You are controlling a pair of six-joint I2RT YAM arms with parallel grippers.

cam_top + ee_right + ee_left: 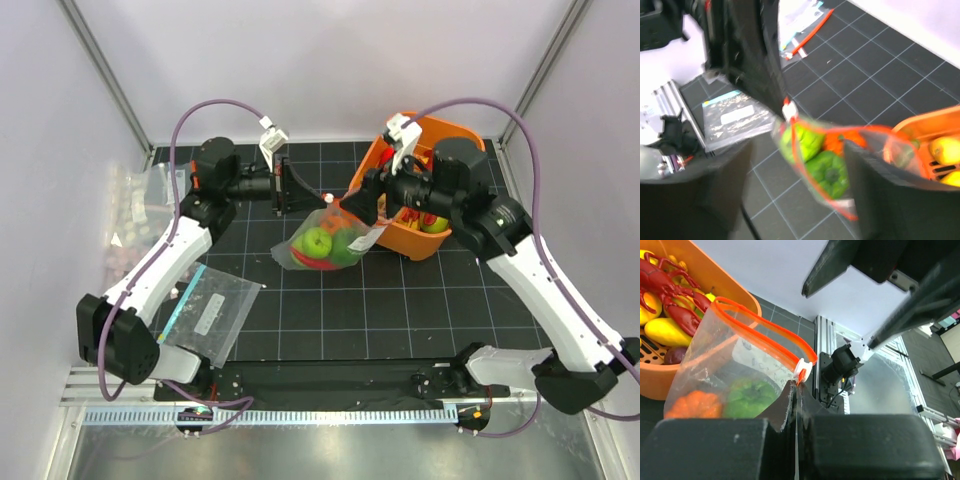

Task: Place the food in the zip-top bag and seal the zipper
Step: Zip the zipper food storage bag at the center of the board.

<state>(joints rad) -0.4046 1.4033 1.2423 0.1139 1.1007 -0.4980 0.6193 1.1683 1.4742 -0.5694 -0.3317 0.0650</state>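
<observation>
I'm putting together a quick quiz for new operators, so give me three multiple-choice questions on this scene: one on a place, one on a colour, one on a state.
1. Where does the teal-edged bag lie?
A) at the far right corner
B) flat on the mat, beside the left arm
C) standing upright at the far edge

2. What colour is the zipper of the zip-top bag that holds food?
A) orange-red
B) teal-blue
C) black

3. What state is the left gripper in?
A) wide open
B) shut on nothing
C) shut on the zip-top bag's edge

Answers:
1 B, it lies flat at the left in the top view.
2 A, the orange-red strip loops round the bag's mouth.
3 C, the left wrist view shows its fingers pinching the plastic below the white slider.
</observation>
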